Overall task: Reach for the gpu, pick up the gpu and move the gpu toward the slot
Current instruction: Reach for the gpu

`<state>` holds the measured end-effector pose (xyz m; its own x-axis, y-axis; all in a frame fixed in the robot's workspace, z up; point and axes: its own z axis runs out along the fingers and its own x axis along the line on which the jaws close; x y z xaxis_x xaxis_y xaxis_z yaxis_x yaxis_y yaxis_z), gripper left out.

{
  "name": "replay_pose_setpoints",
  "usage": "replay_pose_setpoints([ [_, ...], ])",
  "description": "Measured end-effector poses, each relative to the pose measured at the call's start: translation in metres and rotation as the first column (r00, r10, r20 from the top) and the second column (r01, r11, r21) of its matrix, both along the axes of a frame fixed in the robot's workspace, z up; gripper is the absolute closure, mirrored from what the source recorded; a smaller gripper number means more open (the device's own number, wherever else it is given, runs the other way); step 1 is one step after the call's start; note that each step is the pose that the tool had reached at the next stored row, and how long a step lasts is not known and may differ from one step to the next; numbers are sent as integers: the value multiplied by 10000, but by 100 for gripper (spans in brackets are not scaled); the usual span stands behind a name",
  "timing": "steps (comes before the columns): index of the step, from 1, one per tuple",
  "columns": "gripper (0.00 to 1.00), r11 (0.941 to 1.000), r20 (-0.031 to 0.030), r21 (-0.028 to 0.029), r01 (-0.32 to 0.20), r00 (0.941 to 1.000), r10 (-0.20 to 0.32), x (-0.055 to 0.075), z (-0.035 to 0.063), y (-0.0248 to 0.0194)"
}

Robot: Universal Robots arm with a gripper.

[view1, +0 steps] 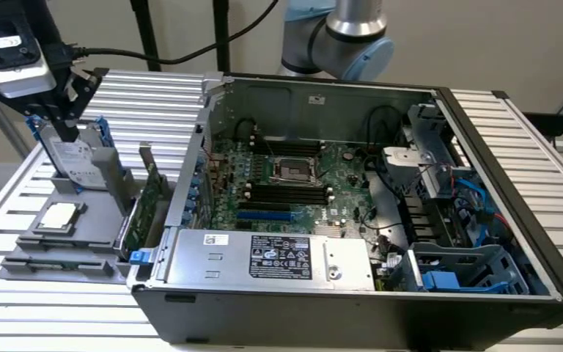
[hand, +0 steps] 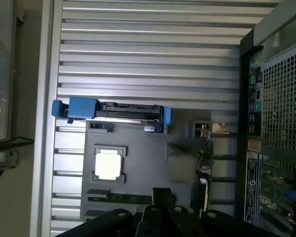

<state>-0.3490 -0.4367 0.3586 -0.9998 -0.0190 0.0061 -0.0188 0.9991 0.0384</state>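
Gripper (view1: 64, 132) hangs over the hard drive (view1: 78, 165) at the exterior view's left; how far open it is cannot be told. The gpu (view1: 149, 202) stands on edge in the grey holder (view1: 67, 253), just beside the computer case (view1: 360, 312), apart from the gripper. In the wrist view the gpu shows edge-on between the CPU chip (hand: 108, 165) and the case

- gpu (view1: 143, 211): green board.
- hard drive (view1: 78, 167): silver with a white label, in a blue frame.
- CPU chip (view1: 59, 215): pale silver.
- holder (view1: 67, 248): plain mid-grey.
- worktop (view1: 526, 147): silvery metal, ribbed in parallel stripes.
- computer case (view1: 360, 319): black outside, grey inside.
- motherboard (view1: 306, 183): green, with black slots and one blue slot.
- power supply (view1: 345, 260): silver, with a black-and-white label.
- arm (view1: 355, 44): grey with pale blue caps.
- tool (view1: 64, 132): black.
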Motion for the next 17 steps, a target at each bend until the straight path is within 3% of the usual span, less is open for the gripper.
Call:
replay_pose_setpoints([
  [11,89,10000,0,0,0,10000,0,489,-21,-219],
  [14,89,10000,0,-2,-1,10000,1,605,-57,-256],
  [17,89,10000,-31,0,3,10000,-3,627,-69,-259],
])
